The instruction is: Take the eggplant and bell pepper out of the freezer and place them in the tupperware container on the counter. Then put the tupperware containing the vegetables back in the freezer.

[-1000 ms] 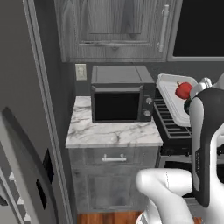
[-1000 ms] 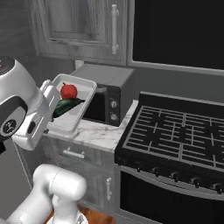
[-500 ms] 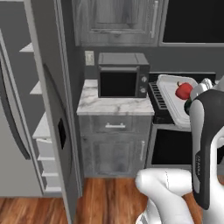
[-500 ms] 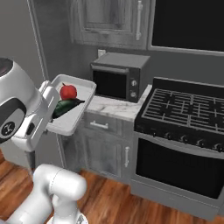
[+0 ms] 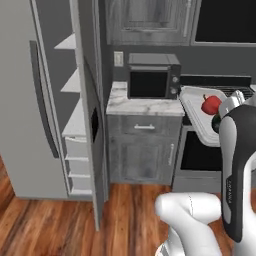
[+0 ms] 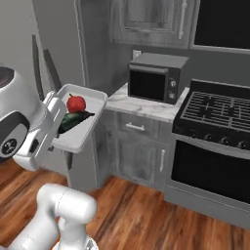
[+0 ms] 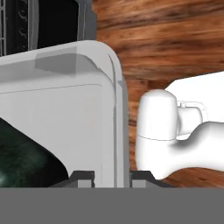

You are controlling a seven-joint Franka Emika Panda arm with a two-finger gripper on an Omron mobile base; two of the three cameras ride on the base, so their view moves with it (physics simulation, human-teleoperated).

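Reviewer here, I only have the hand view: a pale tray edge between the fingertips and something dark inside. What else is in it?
Observer: A red bell pepper lies beside the dark eggplant in the tupperware container.
Operator: Is the tray on the counter?
Observer: No, it hangs over the wood floor, apart from the counter.
Operator: Freezer door open?
Observer: Yes, the freezer stands open, its white shelves showing.

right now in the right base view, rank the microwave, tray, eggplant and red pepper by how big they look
1. Microwave and tray: look about alike; the tray is held nearer the camera, so I won't rank them.
2. Eggplant, inside the tray.
3. Red pepper, beside it, the smallest.
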